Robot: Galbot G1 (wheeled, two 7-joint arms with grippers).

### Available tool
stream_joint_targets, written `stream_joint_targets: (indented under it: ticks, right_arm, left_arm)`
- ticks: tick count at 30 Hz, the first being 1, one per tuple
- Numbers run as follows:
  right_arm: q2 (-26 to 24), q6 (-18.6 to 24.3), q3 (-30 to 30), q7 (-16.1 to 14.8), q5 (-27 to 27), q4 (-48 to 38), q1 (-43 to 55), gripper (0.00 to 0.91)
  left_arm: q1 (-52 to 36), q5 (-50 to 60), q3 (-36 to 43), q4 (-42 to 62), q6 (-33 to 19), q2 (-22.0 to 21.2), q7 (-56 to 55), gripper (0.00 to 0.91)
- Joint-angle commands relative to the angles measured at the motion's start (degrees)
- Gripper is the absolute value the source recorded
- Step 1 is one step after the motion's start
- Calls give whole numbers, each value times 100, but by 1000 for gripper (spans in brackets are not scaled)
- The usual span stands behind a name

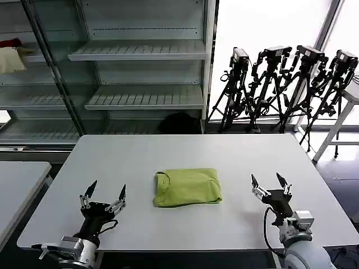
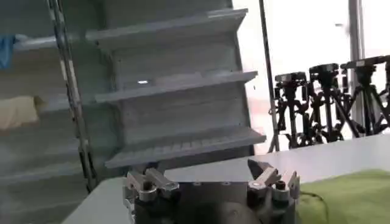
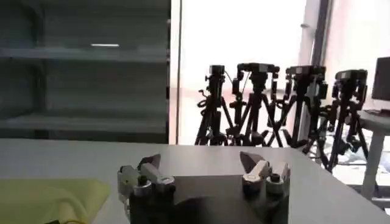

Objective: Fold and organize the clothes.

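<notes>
The lime-green shirt [image 1: 187, 188] lies folded into a compact packet at the middle of the table [image 1: 140, 154]. The left tool [image 1: 103, 195] and right tool [image 1: 270, 183] hover wide open near the front edge, empty. Any tidying should press the packet flat, judged complete.

- From the head we look forward and down over the table [image 1: 168, 151].
- Our wrist cameras sit low, facing the shelves [image 2: 177, 91] and tripods [image 3: 274, 103].
- All three share the green shirt [image 1: 187, 187].
</notes>
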Motion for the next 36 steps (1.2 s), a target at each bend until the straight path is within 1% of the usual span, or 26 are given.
stream_joint_targets:
  ticks: [1, 4, 5, 6, 10, 12, 22, 29, 36]
  right_arm:
    - [228, 2389, 1072, 18, -1095, 788, -2888, 907]
    - [429, 2900, 918, 298, -1477, 680, -3143, 907]
    - [450, 2968, 867, 399, -1544, 661, -3175, 907]
    - [475, 3056, 808, 523, -1723, 635, -3253, 907]
    - [543, 3371, 744, 598, -1872, 686, -3342, 907]
    - [643, 3357, 739, 540, -1893, 671, -3263, 907]
    - [619, 3450, 443, 439, -2018, 447, -3101, 907]
    - [610, 3559, 186, 453, -2111, 316, -3029, 907]
    - [527, 3606, 84, 495, -2171, 305, -3034, 907]
  left_arm:
    - [512, 60, 669, 430, -1355, -180, -220, 907]
    - [597, 81, 638, 503, -1696, -246, -213, 907]
    - [609, 114, 610, 545, -1826, -262, -215, 907]
    - [626, 134, 579, 576, -1922, -266, -220, 907]
    - [758, 187, 535, 559, -1993, -242, -220, 907]
    - [780, 274, 535, 565, -2064, -261, -219, 907]
    - [960, 480, 521, 554, -2099, -323, -230, 907]
    - [1355, 594, 433, 355, -1934, -279, -229, 907]
    - [1680, 618, 400, 21, -1784, -243, -241, 907]
